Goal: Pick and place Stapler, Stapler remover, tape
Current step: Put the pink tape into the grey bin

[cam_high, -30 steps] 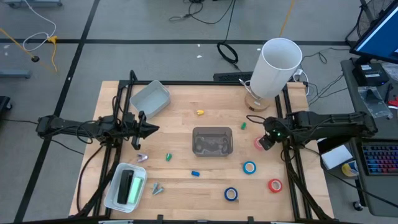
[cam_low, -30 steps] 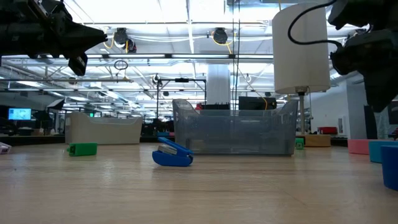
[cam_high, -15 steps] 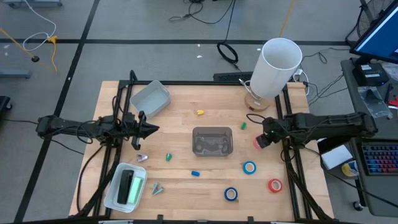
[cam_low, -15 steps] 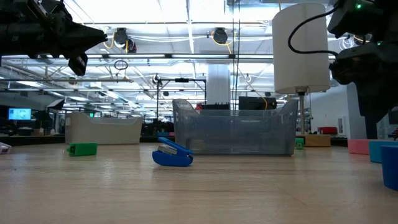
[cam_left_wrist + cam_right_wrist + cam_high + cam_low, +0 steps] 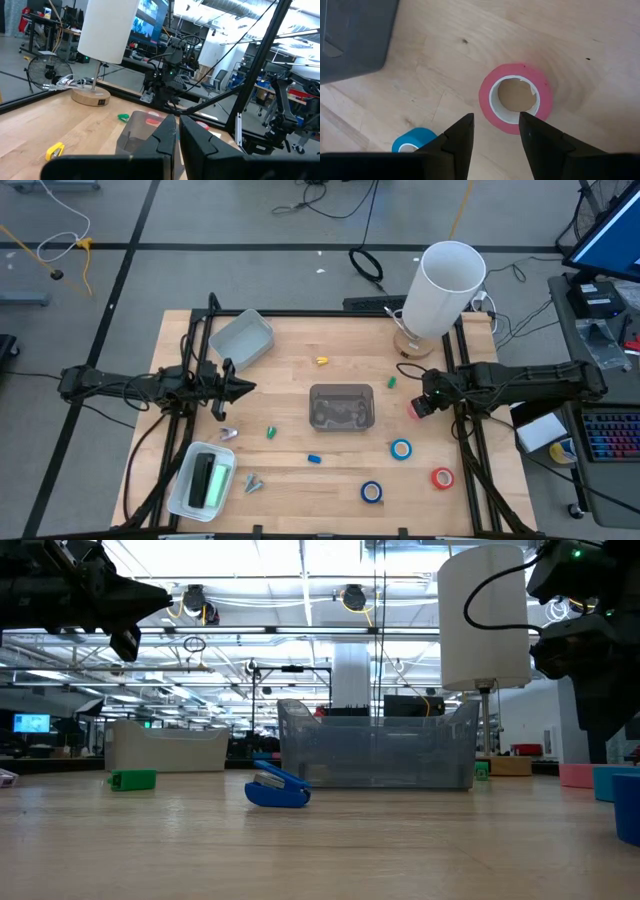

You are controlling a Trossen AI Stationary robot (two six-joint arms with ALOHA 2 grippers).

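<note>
Step in hand: tape pickup. Right gripper [image 5: 495, 131] hovers over the pinkish-red tape roll [image 5: 516, 98] lying flat near the table's right edge, jaws parted, nothing gripped. Next move probably calls for descending to straddle the ring wall, then closing. Left gripper [image 5: 177, 131] waits, jaws closed, empty, at table's left. High view hides most of the roll under the gripper.

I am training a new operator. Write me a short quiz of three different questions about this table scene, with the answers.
1. True or false: the right gripper is shut on the pink tape roll.
2. Which colour is the tape roll nearest the table's front right corner? A) red B) green C) yellow
3. Fill in: the left gripper is ____.

Key: 1 false, it hangs open above the roll. 2 A. 3 shut.
</note>
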